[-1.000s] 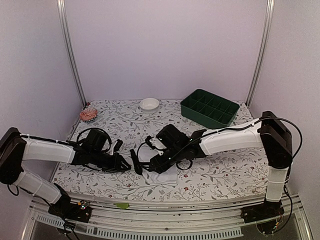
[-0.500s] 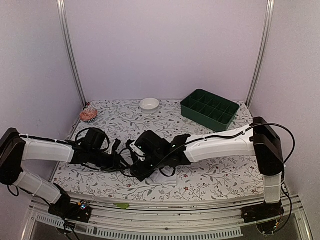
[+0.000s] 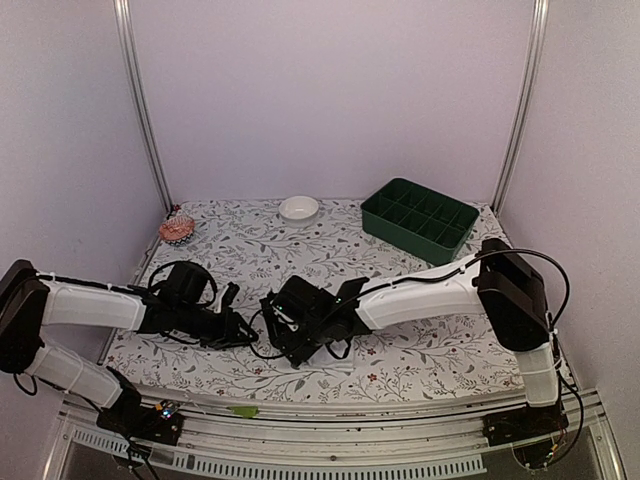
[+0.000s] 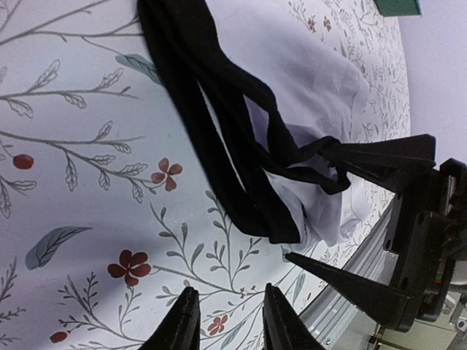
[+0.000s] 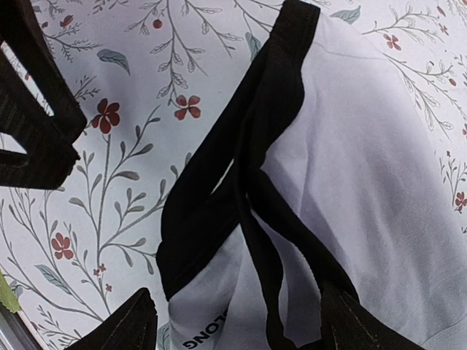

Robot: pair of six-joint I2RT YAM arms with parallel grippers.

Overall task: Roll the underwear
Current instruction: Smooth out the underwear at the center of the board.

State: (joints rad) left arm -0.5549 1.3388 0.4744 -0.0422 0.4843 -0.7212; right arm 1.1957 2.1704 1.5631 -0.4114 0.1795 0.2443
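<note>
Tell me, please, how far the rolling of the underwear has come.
Done: nothing clear. The underwear lies loosely on the table, its black waistband folded over, and no roll is visible. In hand: the right hand stands open astride the waistband end, not closed on it. The left hand sits beside it, slightly open and empty. Left: gripping the edge, then the whole rolling.

Floral table (image 3: 250, 250), underwear (image 5: 365, 160), white bowl (image 3: 299, 207), green tray (image 3: 405, 233)

White arms (image 3: 95, 303) with black joints (image 3: 510, 290), looped cables (image 3: 183, 265)
</note>
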